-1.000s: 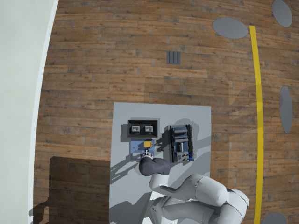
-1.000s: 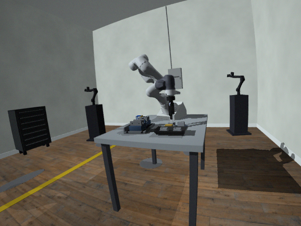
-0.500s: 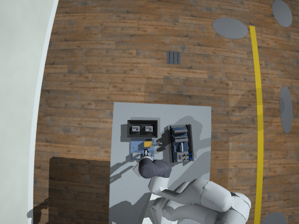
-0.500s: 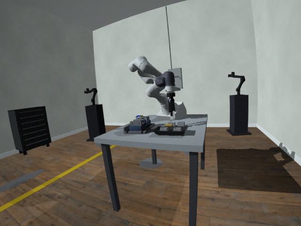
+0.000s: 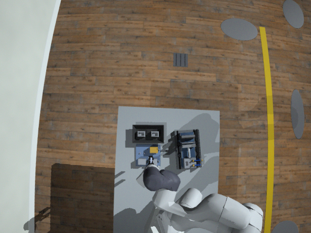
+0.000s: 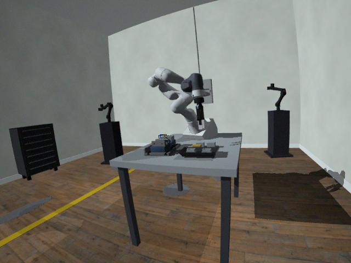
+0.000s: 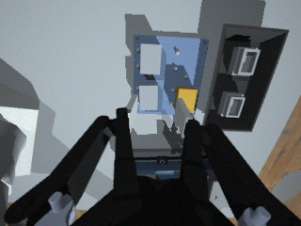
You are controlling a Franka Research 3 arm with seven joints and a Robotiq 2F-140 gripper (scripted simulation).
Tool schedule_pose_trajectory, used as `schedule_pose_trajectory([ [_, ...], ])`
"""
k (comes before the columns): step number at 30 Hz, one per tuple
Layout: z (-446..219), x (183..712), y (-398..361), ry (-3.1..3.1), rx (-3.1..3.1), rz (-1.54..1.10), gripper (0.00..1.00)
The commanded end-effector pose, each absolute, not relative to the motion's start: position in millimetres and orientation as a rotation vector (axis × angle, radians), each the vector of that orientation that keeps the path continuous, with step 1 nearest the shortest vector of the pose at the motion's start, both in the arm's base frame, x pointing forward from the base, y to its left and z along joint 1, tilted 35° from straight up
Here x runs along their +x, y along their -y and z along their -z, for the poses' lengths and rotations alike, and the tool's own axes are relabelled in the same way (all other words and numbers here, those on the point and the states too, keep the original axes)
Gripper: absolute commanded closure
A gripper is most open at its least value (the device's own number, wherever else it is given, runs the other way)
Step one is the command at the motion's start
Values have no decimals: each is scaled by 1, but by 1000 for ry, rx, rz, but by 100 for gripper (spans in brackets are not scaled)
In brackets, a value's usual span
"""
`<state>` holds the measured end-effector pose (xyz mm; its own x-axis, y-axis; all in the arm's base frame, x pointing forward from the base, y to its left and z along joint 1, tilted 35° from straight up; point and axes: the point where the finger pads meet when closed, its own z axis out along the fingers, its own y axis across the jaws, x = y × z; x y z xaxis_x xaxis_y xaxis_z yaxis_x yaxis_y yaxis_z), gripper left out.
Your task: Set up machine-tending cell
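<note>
In the wrist view the blue infeed plate (image 7: 169, 75) carries two aluminium blanks, one at the far end (image 7: 150, 58) and one nearer (image 7: 149, 96), and a brass blank (image 7: 185, 100). The black outfeed tray (image 7: 245, 75) beside it holds two finished parts (image 7: 246, 61) (image 7: 232, 104), pockets up. My gripper (image 7: 156, 104) hangs well above the near end of the plate, its fingers partly apart with nothing between them. From overhead it (image 5: 150, 159) is over the plate. The vise (image 5: 186, 149) stands to the right; I cannot tell what is in its opening.
The vise's hoses and yellow fittings (image 5: 196, 161) are at its near end. The robot base and arm (image 5: 200, 208) fill the near side of the table. The side view shows the gripper (image 6: 199, 120) high over the table top.
</note>
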<state>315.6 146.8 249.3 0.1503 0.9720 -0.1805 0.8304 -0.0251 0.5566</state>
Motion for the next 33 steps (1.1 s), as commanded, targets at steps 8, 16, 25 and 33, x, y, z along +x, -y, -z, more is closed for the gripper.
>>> schedule_pose_trajectory([
  [8,-274,289,-142,-1723,1881,-263,60],
  [16,-277,287,-143,-1723,1881,-263,100],
  [25,-277,287,-143,-1723,1881,-263,100],
  [33,-277,287,-143,-1723,1881,-263,100],
])
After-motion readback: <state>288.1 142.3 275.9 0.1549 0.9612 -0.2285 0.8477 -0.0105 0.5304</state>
